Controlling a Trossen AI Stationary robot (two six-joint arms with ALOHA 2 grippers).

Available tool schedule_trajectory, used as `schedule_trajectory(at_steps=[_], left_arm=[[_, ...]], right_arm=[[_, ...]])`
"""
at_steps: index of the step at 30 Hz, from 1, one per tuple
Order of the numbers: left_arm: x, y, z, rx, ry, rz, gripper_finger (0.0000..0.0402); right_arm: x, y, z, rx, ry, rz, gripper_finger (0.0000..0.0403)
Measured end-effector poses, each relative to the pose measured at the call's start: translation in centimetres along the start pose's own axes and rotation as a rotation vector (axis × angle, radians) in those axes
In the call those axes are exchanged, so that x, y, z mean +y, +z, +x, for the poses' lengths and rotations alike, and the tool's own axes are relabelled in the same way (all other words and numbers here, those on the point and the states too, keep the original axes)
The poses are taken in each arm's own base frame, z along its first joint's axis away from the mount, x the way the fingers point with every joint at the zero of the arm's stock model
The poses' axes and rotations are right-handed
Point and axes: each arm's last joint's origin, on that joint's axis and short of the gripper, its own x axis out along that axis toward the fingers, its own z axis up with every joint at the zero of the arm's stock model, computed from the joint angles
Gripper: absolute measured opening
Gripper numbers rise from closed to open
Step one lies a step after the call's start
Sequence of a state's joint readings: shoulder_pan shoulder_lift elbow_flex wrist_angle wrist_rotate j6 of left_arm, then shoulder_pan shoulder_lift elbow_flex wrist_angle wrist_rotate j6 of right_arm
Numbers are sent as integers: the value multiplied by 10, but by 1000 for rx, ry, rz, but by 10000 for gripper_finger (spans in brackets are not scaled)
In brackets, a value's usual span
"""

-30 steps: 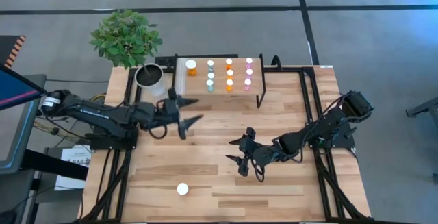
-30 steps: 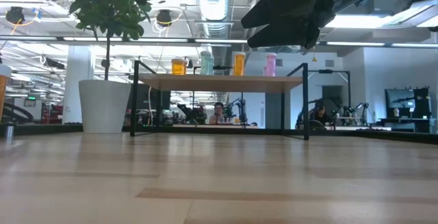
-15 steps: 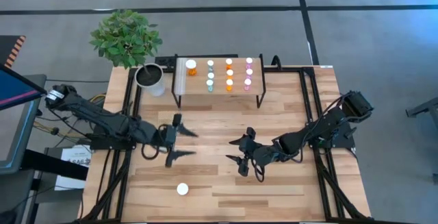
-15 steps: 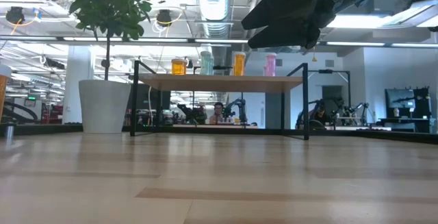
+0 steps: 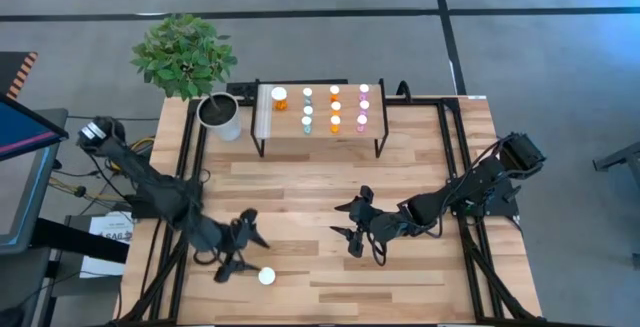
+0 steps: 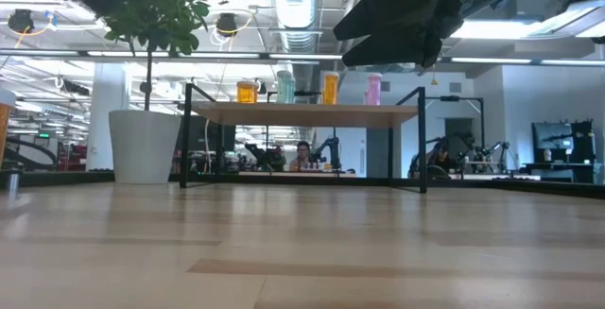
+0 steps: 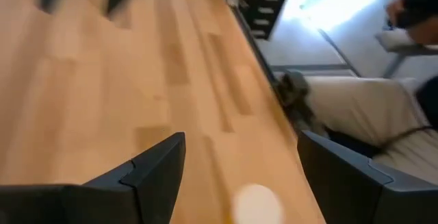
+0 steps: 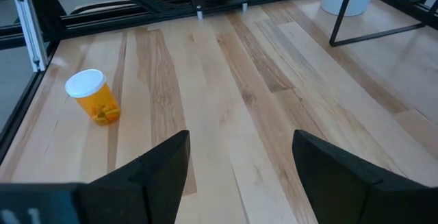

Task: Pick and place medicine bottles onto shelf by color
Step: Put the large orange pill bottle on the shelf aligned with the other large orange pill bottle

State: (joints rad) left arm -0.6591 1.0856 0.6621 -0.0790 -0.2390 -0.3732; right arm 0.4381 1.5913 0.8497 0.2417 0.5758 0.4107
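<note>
One orange medicine bottle (image 5: 266, 276) with a white cap stands alone on the table near its near edge; it also shows as the orange bottle (image 8: 94, 99) in the right wrist view and as a blurred white cap (image 7: 256, 202) in the left wrist view. My left gripper (image 5: 243, 254) hovers open just left of it, its fingers pointing toward it without touching. Several bottles (image 5: 334, 108) in orange, teal and pink stand in rows on the shelf (image 5: 268, 117) at the far edge. My right gripper (image 5: 354, 229) waits open over the table's middle, empty.
A white plant pot (image 5: 220, 115) with a leafy plant stands left of the shelf at the far left. Black frame rails (image 5: 455, 157) run along the table's sides. Bare wood lies between the shelf and the grippers. In the low view, people sit in the room beyond the shelf (image 6: 302, 112).
My left gripper has swung from beside the plant pot toward the table's near edge and sunk, tipping forward, ending next to the lone orange bottle. It has stayed open. The bottle has not moved.
</note>
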Motion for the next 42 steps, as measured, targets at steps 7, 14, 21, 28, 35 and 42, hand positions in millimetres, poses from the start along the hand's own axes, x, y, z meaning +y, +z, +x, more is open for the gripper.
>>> schedule_trajectory(at_steps=[7, 14, 21, 28, 35, 42], left_arm=[[-33, -12, 30, 188, -7, -25, 272], [-50, -13, 67, 418, 106, 37, 287], [-50, -20, 98, 600, 191, 39, 310], [-43, -28, 111, 687, 150, -6, 314], [-40, -26, 112, 691, 144, -15, 259], [-36, -25, 113, 713, 108, -30, 186]], right_arm=[[0, 1, 0, -5, 2, 5, 281], [6, -3, -4, 4, 20, 23, 281], [9, -3, -6, 3, 31, 22, 281], [9, -4, -6, 3, 31, 21, 281], [9, -4, -6, 6, 30, 19, 281], [9, -4, -6, 6, 30, 20, 281]])
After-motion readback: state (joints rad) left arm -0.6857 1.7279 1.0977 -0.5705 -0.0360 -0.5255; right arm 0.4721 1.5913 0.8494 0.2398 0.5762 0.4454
